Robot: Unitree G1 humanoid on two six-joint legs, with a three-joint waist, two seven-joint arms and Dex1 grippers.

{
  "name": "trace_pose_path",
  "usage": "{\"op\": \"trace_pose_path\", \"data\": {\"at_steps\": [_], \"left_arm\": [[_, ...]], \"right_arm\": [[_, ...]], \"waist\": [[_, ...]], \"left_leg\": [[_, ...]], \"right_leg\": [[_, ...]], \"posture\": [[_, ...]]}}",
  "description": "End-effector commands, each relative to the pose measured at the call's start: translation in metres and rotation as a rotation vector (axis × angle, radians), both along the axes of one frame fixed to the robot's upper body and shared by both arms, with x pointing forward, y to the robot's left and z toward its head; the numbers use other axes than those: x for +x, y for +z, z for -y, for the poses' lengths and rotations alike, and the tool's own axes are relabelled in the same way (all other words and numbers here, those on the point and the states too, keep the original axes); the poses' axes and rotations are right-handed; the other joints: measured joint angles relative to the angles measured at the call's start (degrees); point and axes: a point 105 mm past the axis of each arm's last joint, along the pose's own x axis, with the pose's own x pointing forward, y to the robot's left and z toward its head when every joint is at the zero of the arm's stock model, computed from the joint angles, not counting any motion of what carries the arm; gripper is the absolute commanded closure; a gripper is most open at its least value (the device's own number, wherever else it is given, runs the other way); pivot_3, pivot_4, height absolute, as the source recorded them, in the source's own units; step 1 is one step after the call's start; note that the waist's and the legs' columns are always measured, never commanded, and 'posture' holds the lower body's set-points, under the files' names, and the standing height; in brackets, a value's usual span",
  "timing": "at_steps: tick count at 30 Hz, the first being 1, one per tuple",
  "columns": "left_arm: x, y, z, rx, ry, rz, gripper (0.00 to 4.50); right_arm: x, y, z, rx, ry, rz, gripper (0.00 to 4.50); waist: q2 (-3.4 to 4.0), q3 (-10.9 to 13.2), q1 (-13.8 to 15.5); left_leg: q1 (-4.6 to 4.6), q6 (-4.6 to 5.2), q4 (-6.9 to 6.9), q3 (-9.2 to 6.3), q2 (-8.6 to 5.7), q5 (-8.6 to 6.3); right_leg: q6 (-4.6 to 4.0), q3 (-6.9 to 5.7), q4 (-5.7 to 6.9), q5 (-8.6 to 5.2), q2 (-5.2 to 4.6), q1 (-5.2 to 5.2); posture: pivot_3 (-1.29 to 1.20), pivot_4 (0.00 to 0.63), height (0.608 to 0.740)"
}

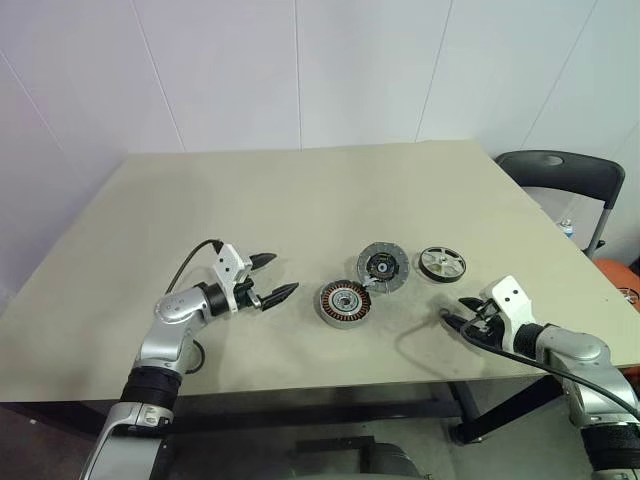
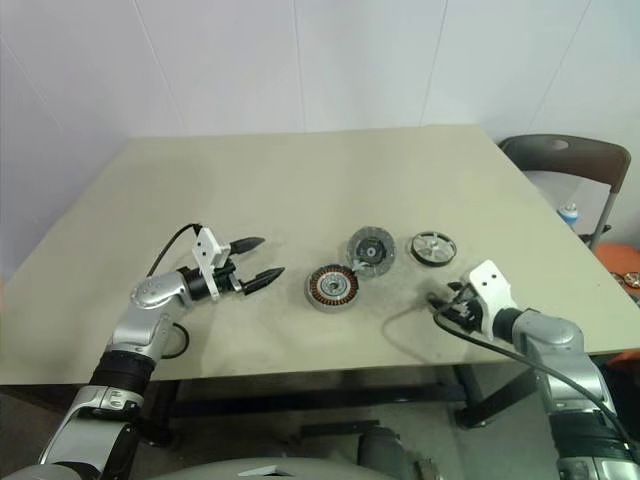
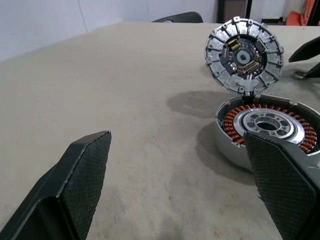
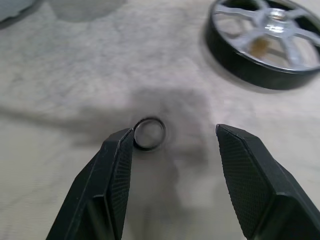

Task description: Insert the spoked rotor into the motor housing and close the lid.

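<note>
Both claws are spread and hold nothing. Left claw (image 1: 272, 277) hovers low at 9 o'clock of the motor housing (image 1: 345, 303), which sits on the tabletop (image 1: 300, 200) with its round lid (image 1: 383, 266) tipped up at its 1 o'clock edge. Right claw (image 4: 172, 150) hangs over the tabletop; a small black ring (image 4: 149, 133) clings to 1 fingertip. At 2 o'clock from the housing, past the lid, lies the spoked rotor (image 1: 441, 263).

The short thick metal motor housing with copper windings (image 1: 345, 303) is seen open, its round hinged lid (image 1: 382, 266) raised behind. The thin silver-spoked, dark-rimmed rotor (image 1: 441, 263) lies flat beside them, towards the table's right edge.
</note>
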Motion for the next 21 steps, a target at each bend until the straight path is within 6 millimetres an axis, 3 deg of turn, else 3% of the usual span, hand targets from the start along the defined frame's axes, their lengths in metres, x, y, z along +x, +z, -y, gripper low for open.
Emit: {"op": "trace_pose_path", "data": {"at_steps": [1, 11, 21], "left_arm": [[0.004, 0.012, -0.001, -0.001, 0.0, 0.049, 0.0], [0.004, 0.01, -0.002, 0.004, 0.008, 0.048, 0.0], [0.003, 0.005, 0.001, 0.018, 0.002, 0.036, 0.0]], "right_arm": [[0.006, 0.005, -0.01, 0.01, 0.037, 0.015, 1.75], [0.009, 0.002, -0.018, 0.001, 0.058, 0.004, 1.75], [0.007, 0.013, -0.026, 0.098, 0.09, -0.013, 1.75]], "waist": [[0.0, 0.0, -0.1], [-0.01, 0.0, -0.1], [-0.01, 0.0, 0.0]], "left_leg": [[0.0, 0.0, 0.0, 0.0, 0.0, 0.0], [0.01, -0.01, 0.0, 0.03, 0.04, 0.0], [0.01, -0.01, 0.0, 0.03, 0.05, 0.0]], "right_leg": [[0.0, 0.0, 0.0, 0.0, 0.0, 0.0], [-0.04, 0.01, 0.0, 0.03, 0.04, 0.0], [-0.05, 0.0, -0.02, 0.04, 0.05, -0.01]], "posture": [[0.0, 0.0, 0.74], [0.0, 0.0, 0.74], [0.0, 0.0, 0.74]]}}
